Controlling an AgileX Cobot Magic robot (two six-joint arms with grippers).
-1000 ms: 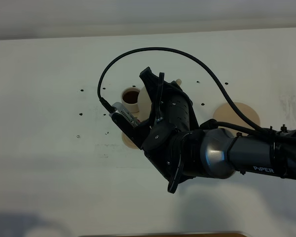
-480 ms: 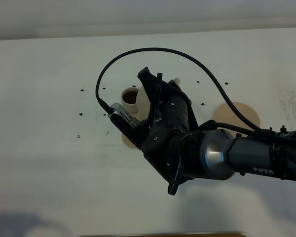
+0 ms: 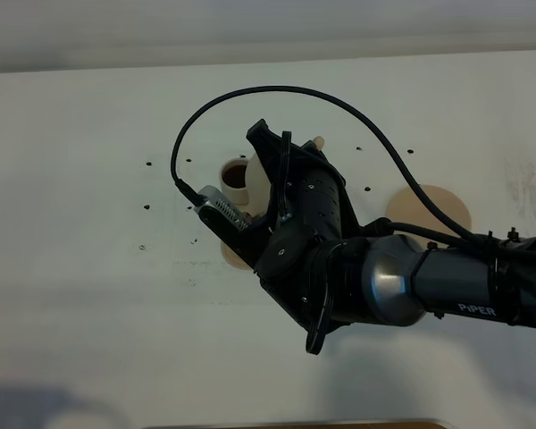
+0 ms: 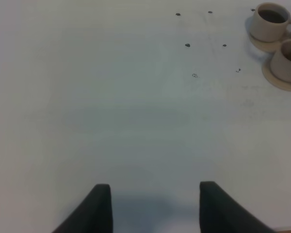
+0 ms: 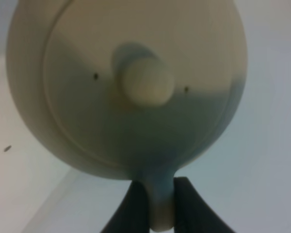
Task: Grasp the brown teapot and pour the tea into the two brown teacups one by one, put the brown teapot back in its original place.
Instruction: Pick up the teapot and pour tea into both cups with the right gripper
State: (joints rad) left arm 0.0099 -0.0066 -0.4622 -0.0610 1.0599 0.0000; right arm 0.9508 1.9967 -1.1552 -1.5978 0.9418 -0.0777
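My right gripper [image 5: 157, 194] is shut on the loop handle of the brown teapot [image 5: 136, 82], whose knobbed lid fills the right wrist view. In the exterior high view the teapot [image 3: 261, 183] hangs above the table's middle, mostly hidden by the right gripper [image 3: 272, 156], close beside one teacup [image 3: 237, 174] holding dark tea. Only the saucer [image 3: 233, 256] of the other teacup shows past the arm. The left wrist view shows both teacups [image 4: 271, 20] [image 4: 287, 62] far from my open, empty left gripper [image 4: 155, 204]. The wide saucer [image 3: 431, 207] stands bare to the right.
The black right arm [image 3: 447, 286] and its looping cable [image 3: 250, 94] stretch from the right edge across the white table [image 3: 89, 268]. Small dark spots dot the tabletop. A brown strip lies along the bottom edge [image 3: 375, 425].
The right gripper and teapot have crept slightly left and farther back beside the filled teacup. Nothing else has moved.
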